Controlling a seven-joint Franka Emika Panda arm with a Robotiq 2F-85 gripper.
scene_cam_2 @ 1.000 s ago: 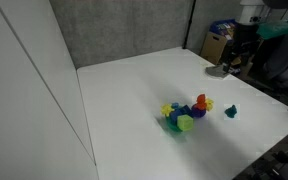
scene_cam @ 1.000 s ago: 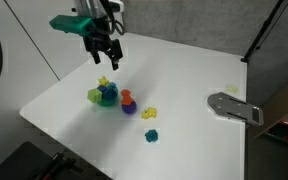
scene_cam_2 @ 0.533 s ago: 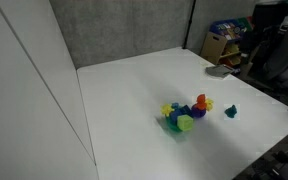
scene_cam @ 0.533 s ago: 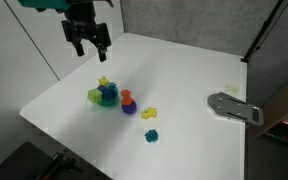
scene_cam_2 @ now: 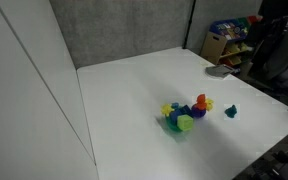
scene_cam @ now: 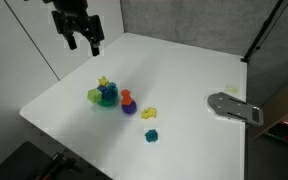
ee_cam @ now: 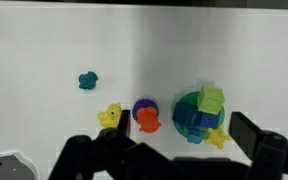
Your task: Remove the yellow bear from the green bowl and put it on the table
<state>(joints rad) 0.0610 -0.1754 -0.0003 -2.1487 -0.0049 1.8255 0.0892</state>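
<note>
The green bowl (scene_cam: 94, 97) stands on the white table (scene_cam: 184, 70) and holds a blue toy, a light-green block and a pale yellow spiky piece. The yellow bear (scene_cam: 149, 114) lies on the table outside the bowl, next to a red-orange toy (scene_cam: 127, 98). In the wrist view the bear (ee_cam: 109, 116) is left of the red-orange toy (ee_cam: 146, 118) and the bowl (ee_cam: 177, 120). My gripper (scene_cam: 84, 43) is open and empty, high above the toys. Its fingers frame the wrist view (ee_cam: 174, 150).
A small teal toy (scene_cam: 152, 135) lies on the table near the bear. A flat grey object (scene_cam: 234, 107) rests at the table's edge. A dark wall stands behind the table, and boxes and clutter (scene_cam_2: 229, 40) stand beyond its far side.
My gripper has risen and moved away from the toys. The toys have not moved.
</note>
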